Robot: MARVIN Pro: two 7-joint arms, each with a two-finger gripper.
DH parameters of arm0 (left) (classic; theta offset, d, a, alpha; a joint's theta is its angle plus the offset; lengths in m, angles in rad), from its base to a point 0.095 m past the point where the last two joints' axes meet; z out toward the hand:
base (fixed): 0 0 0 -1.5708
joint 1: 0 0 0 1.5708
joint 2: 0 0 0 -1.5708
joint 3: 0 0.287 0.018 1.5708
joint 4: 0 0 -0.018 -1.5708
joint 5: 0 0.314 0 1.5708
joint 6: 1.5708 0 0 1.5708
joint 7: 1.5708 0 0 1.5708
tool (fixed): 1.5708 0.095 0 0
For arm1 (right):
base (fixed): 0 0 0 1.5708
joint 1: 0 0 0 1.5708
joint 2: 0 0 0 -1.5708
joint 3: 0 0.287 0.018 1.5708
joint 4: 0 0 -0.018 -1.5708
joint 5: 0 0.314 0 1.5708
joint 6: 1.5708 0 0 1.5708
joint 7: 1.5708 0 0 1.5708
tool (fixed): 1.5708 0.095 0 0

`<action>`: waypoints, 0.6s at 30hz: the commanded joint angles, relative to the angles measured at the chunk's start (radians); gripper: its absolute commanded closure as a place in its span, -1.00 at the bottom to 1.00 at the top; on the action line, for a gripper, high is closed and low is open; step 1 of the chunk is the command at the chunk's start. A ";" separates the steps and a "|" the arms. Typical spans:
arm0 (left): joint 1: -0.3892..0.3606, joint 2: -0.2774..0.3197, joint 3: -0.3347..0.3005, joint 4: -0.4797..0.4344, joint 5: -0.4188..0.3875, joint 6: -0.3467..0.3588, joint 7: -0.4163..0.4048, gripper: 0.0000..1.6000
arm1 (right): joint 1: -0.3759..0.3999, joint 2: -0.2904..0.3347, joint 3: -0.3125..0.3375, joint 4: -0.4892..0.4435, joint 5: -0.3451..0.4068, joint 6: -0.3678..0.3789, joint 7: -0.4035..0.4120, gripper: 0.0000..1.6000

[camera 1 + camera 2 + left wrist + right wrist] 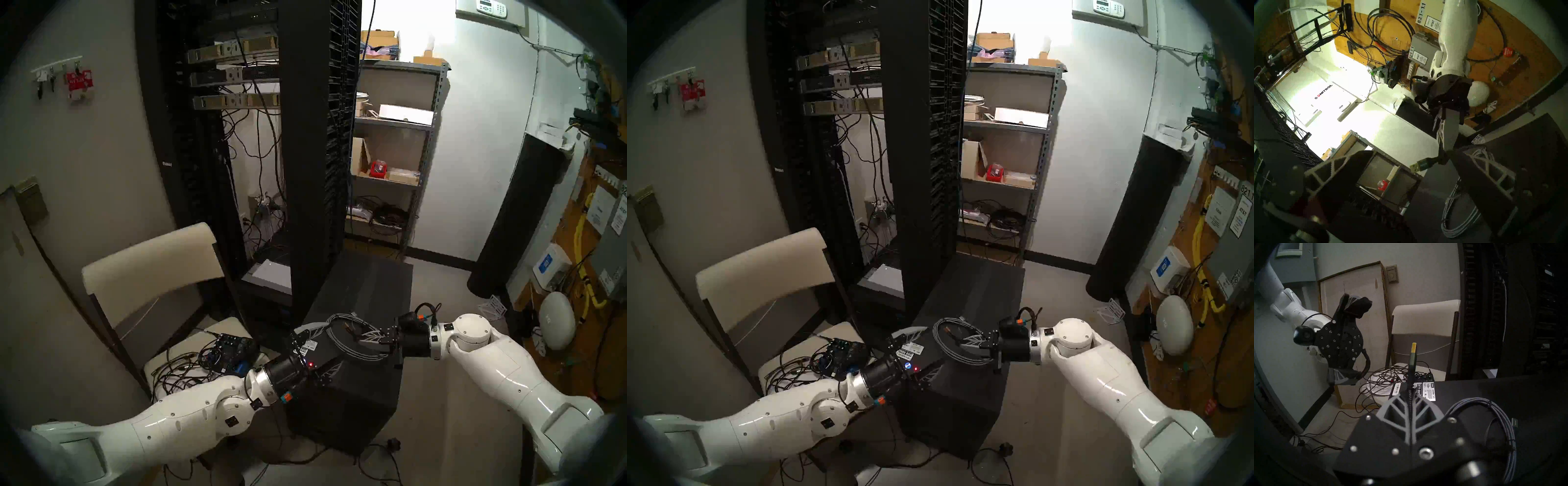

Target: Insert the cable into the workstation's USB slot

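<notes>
Right claw [1411, 410] clenched on the cable [1503, 422] just behind the plug [1413, 355]; gold tip projecting clear beyond the fingertips, long axis in line with the claw and pointing toward the robot's left. Remainder of the grey braided coil lying on the matte top of the workstation [369, 298], just beside and partly beneath the right claw [364, 337]. Left claw [307, 353] released, jaws spread wide, nothing between them, held over the near left corner of the workstation top. In the left wrist view, plug [1419, 166] seen ahead of the spread fingers [1491, 171], apart from both, lying crosswise to them. Left claw nearer the plug tip than any visible port; no USB slot discernible in any view. Judgement: handover or regrip of the plug likely the step in hand, turning on plug axis against the left jaws.

Legible writing: "SONITROL" on white wall panel [1323, 91]; "821-1.1" and "AT&T" on wall box labels [1430, 20]. Barcode sticker [1425, 389] on workstation top: print too small to read.
</notes>
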 commanded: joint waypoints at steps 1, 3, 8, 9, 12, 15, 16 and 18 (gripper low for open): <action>-0.041 -0.059 0.002 0.027 0.116 0.020 0.075 -1.00 | 0.036 -0.016 -0.013 -0.025 -0.008 0.038 0.007 1.00; -0.053 -0.068 0.009 0.050 0.157 0.019 0.089 -1.00 | 0.038 -0.017 -0.015 -0.029 -0.010 0.047 0.009 1.00; -0.081 -0.080 0.028 0.092 0.254 0.019 0.116 -1.00 | 0.043 -0.020 -0.018 -0.033 -0.011 0.058 0.018 1.00; -0.088 -0.086 0.032 0.106 0.274 0.020 0.123 -1.00 | 0.044 -0.020 -0.019 -0.036 -0.013 0.060 0.018 1.00; -0.109 -0.102 0.042 0.151 0.318 0.020 0.143 -1.00 | 0.045 -0.018 -0.019 -0.041 -0.016 0.066 0.021 1.00; -0.126 -0.112 0.046 0.187 0.353 0.021 0.166 -1.00 | 0.042 -0.014 -0.018 -0.049 -0.016 0.075 0.027 1.00; -0.129 -0.116 0.046 0.197 0.356 0.018 0.173 -1.00 | 0.041 -0.013 -0.018 -0.049 -0.015 0.076 0.031 1.00; -0.139 -0.127 0.047 0.220 0.382 0.027 0.199 -1.00 | 0.039 -0.015 -0.019 -0.050 -0.018 0.080 0.033 1.00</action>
